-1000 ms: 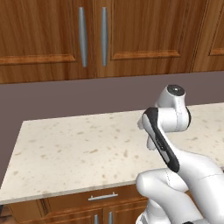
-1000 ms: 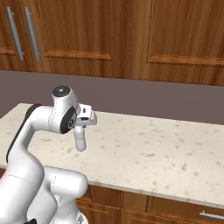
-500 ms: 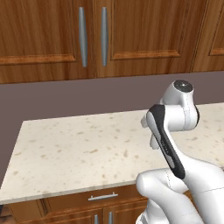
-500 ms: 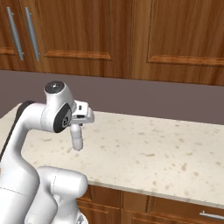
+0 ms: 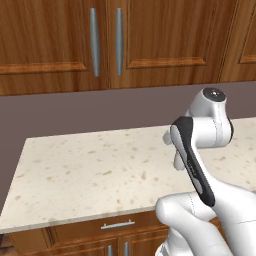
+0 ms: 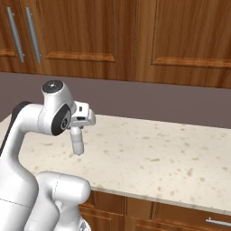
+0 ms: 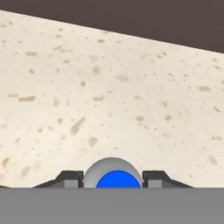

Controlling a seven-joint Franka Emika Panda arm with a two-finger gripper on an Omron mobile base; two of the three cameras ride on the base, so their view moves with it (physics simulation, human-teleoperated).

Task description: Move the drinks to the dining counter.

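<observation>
Hanging clear, blue-capped water bottle point(image 6: 78, 142) between fingers point(image 7: 70, 178)

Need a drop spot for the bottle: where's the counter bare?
Counter lies bare from its left edge across to the arm, and from the backsplash to the front edge. Right of the bottle, more bare stone. Tight only by the arm itself.

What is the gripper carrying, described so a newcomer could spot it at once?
Start at the speckled counter below the wooden cabinets, then find the white arm's gripper above it. The bottle hangs down from the gripper, clear and pale. In the hand view its blue cap sits between the dark fingertips.
</observation>
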